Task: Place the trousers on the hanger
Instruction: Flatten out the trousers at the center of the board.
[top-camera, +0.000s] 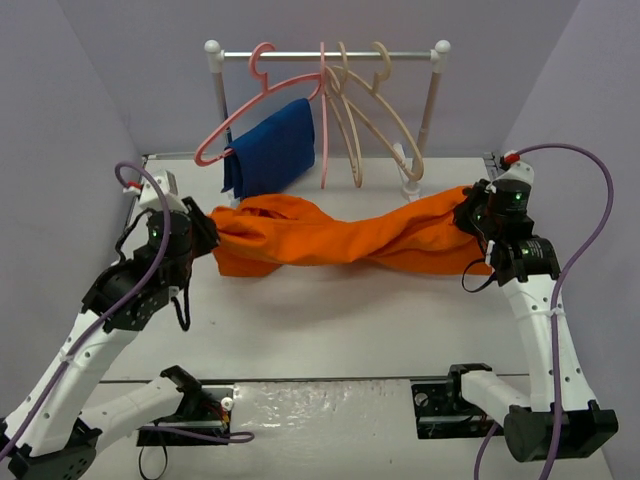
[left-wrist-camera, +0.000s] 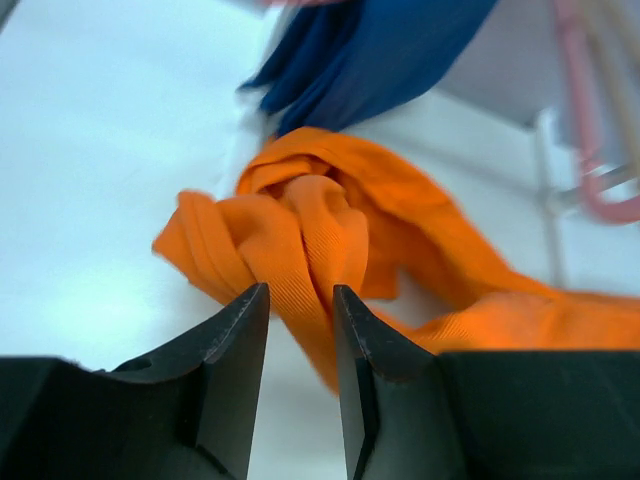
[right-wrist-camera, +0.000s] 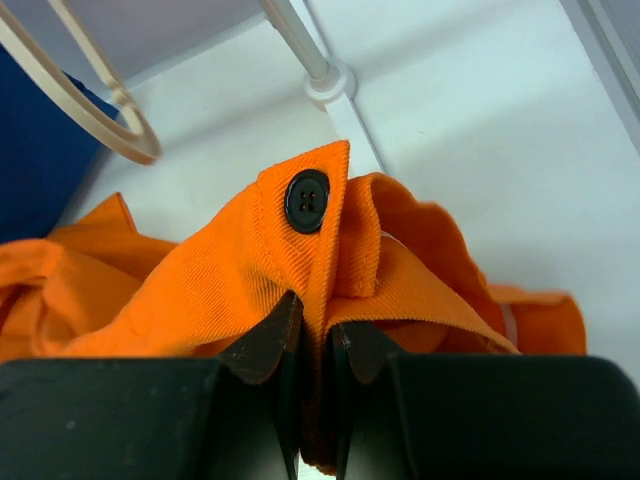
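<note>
The orange trousers (top-camera: 340, 245) hang twisted in the air above the table between both arms. My right gripper (top-camera: 468, 222) is shut on their waistband (right-wrist-camera: 230, 270) just below a black button (right-wrist-camera: 306, 200); the cloth runs down between the pinched jaws (right-wrist-camera: 315, 315). My left gripper (top-camera: 208, 238) is at the other, bunched end (left-wrist-camera: 320, 230). Its jaws (left-wrist-camera: 300, 295) stand a little apart, with a fold of cloth just beyond the tips and bare table showing in the gap. The cream-beige hanger (top-camera: 395, 120) hangs on the rail behind; its rounded end (right-wrist-camera: 100, 125) shows in the right wrist view.
A white rail (top-camera: 330, 55) on two posts stands at the back. On it hang pink hangers (top-camera: 262, 95), one carrying a dark blue garment (top-camera: 272, 148) just behind the trousers' left end. The right post's base (right-wrist-camera: 328, 80) is close to my right gripper. Grey walls enclose the table.
</note>
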